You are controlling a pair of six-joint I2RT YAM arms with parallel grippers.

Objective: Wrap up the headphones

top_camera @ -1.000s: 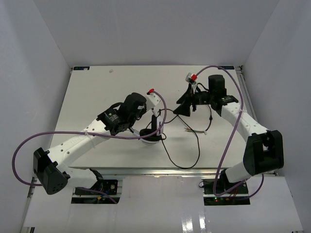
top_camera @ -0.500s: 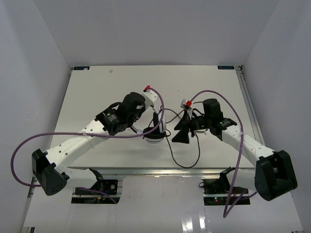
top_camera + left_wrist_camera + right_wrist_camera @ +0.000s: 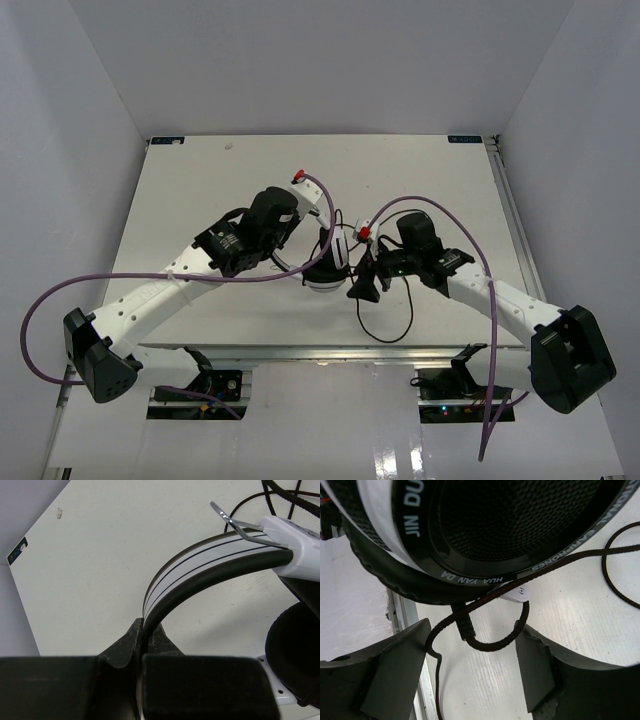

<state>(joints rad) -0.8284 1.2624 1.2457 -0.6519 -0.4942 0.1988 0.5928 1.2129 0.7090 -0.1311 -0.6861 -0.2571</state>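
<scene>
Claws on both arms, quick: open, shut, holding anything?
Left gripper: shut on the headphones, pinching the headband.
Right gripper: open; the cord passes between its fingers, ungripped.

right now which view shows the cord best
Right wrist: the cord fills it close up, looping out under the ear cup. Top external shows only its thin loose loop; left wrist just a bit in the top right corner.

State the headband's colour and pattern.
The headband is white with thin black lines, black underneath; clearest in left wrist view.
</scene>
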